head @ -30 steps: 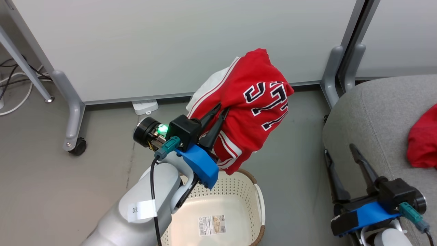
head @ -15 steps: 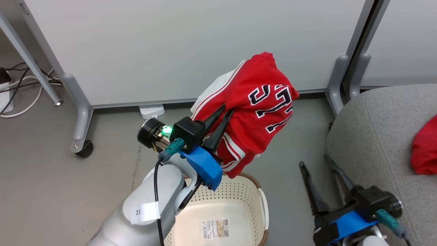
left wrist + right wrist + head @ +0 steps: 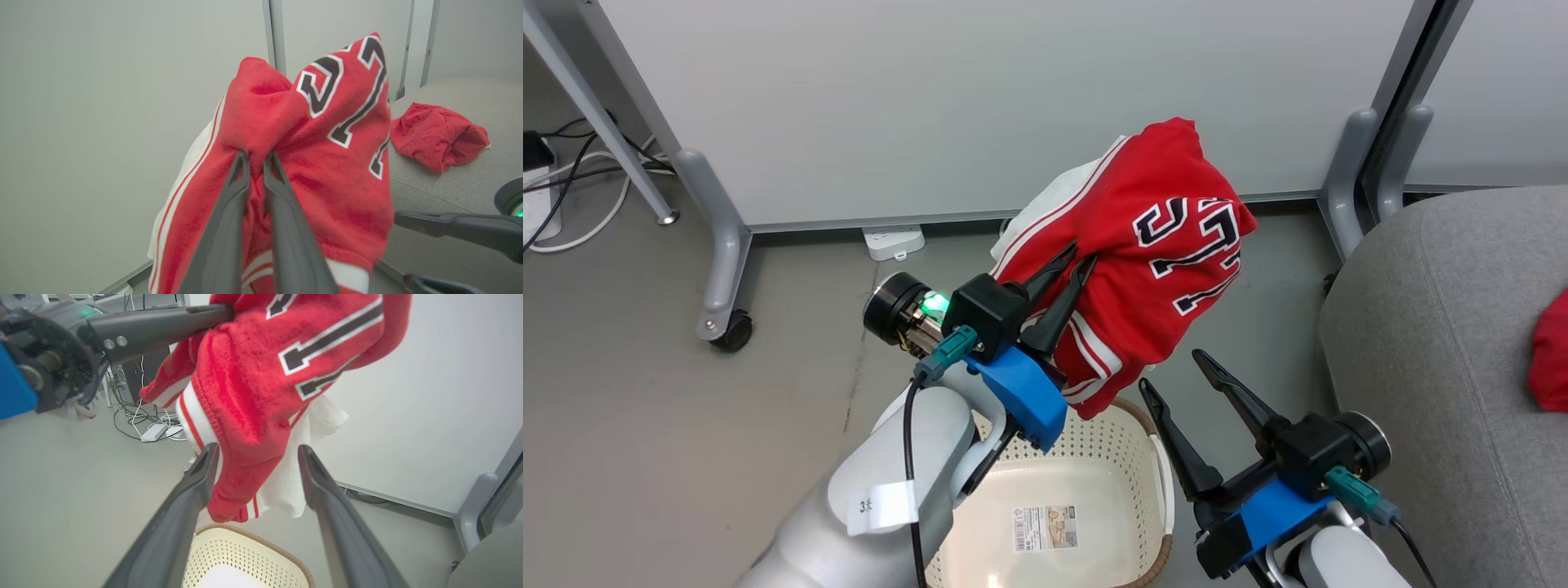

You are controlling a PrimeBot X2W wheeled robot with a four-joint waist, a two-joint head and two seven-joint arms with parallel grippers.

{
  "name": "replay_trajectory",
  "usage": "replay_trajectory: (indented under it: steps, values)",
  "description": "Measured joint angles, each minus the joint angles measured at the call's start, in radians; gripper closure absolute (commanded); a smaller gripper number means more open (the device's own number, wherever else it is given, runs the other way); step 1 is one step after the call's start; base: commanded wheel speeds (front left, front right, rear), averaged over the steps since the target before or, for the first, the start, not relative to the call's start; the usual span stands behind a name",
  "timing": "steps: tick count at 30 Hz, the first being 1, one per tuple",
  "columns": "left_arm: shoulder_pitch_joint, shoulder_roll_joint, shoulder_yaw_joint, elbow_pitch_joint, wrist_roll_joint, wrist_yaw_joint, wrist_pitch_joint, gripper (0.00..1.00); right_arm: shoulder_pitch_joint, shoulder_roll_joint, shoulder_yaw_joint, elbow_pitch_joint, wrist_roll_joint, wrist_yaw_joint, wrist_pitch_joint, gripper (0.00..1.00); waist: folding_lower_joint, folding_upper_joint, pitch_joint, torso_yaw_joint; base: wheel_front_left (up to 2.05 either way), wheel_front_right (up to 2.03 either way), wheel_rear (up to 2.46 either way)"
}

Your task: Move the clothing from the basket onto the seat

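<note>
My left gripper is shut on a fold of the red jersey, which hangs bunched in the air above the basket's far rim. The cream basket stands on the floor below, with nothing but its label on the bottom. My right gripper is open just right of the basket. Its fingers point up at the jersey's lower hem, which hangs just beyond the tips. On the grey seat at right lies the plain red garment.
White partition panels on grey feet stand behind, one foot with a caster. A white power strip lies at the wall base and cables run at far left. Grey floor surrounds the basket.
My right gripper has swung left and up, from beside the seat to near the hanging jersey. The left gripper keeps its hold. The head camera has shifted a little.
</note>
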State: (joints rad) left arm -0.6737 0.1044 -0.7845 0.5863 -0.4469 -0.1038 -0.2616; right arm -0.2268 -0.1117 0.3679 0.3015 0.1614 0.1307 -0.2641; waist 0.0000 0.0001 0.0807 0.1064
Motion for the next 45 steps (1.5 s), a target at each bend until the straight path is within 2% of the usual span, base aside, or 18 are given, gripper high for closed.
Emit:
replay_trajectory:
  steps: [9, 19, 20, 21, 43, 44, 45]
  values:
    - [-0.021, -0.017, -0.006, 0.000, 0.018, -0.009, 0.000, 1.00, -0.120, 0.021, 0.033, 0.100, 0.009, 0.000, 0.000, 0.00, 0.0001, 0.0000, 0.032, 0.020, 0.00, 0.00, 0.00]
    - [-0.036, -0.031, -0.007, 0.001, 0.026, -0.017, 0.000, 1.00, -0.205, 0.044, 0.045, 0.149, 0.023, 0.000, 0.000, 0.00, 0.0000, 0.0000, 0.057, 0.033, 0.00, 0.00, 0.00]
    - [-0.038, -0.032, -0.007, 0.002, 0.026, -0.017, 0.000, 1.00, -0.207, 0.045, 0.044, 0.151, 0.026, 0.000, 0.000, 0.68, 0.0001, 0.0000, 0.059, 0.034, 0.00, 0.00, 0.00]
    - [-0.041, -0.032, -0.007, 0.003, 0.028, -0.017, 0.000, 1.00, -0.210, 0.045, 0.044, 0.153, 0.026, 0.000, 0.000, 1.00, 0.0001, 0.0000, 0.060, 0.035, 0.00, 0.00, 0.00]
    - [-0.042, -0.040, 0.008, 0.016, 0.044, -0.021, 0.000, 1.00, -0.220, 0.047, 0.054, 0.167, 0.043, 0.000, 0.000, 1.00, 0.0000, -0.0001, 0.061, 0.033, 0.00, 0.00, 0.00]
    - [-0.042, -0.041, 0.010, 0.017, 0.044, -0.021, 0.000, 0.89, -0.220, 0.047, 0.055, 0.167, 0.043, 0.000, 0.000, 1.00, 0.0000, -0.0001, 0.061, 0.033, 0.00, 0.00, 0.00]
    - [-0.042, -0.041, 0.011, 0.018, 0.044, -0.021, 0.000, 0.15, -0.220, 0.047, 0.056, 0.167, 0.043, 0.000, 0.000, 1.00, 0.0000, -0.0001, 0.061, 0.032, 0.00, 0.00, 0.00]
